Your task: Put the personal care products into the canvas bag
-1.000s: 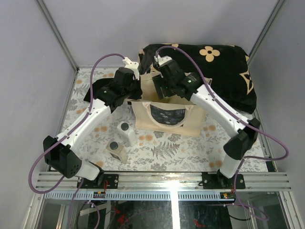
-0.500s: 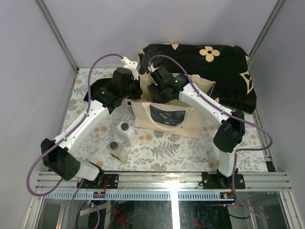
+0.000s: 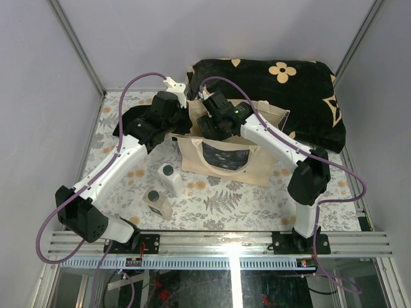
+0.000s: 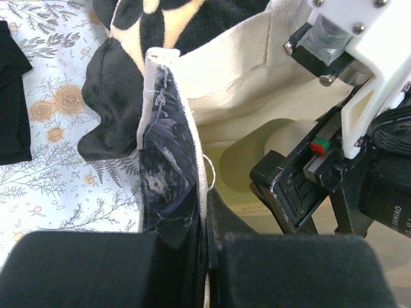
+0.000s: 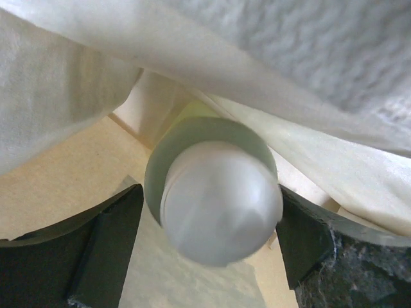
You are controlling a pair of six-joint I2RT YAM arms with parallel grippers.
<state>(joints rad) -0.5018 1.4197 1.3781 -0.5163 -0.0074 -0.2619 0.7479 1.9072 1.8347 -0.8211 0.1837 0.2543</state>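
Observation:
The canvas bag [image 3: 257, 168] stands mid-table with its mouth held wide. My left gripper [image 3: 182, 125] is shut on the bag's left rim [image 4: 168, 90], the cloth pinched between the pads [image 4: 209, 237]. My right gripper [image 3: 209, 128] reaches down inside the bag. In the right wrist view its fingers [image 5: 210, 192] stand open on either side of a pale green bottle with a round grey-white cap [image 5: 215, 199], which looks blurred. A white bottle with a dark cap [image 3: 170, 178] and a squat clear-tan bottle [image 3: 157, 202] stand on the table left of the bag's front.
A black cushion with beige flowers [image 3: 282, 96] lies behind and to the right of the bag. A black cloth [image 4: 9, 102] lies on the floral table cover to the left. The frame's posts and walls close in the sides.
My right arm has swung left and lowered its gripper into the bag's mouth, and its jaws have widened round the green bottle. The left gripper has kept its hold on the rim.

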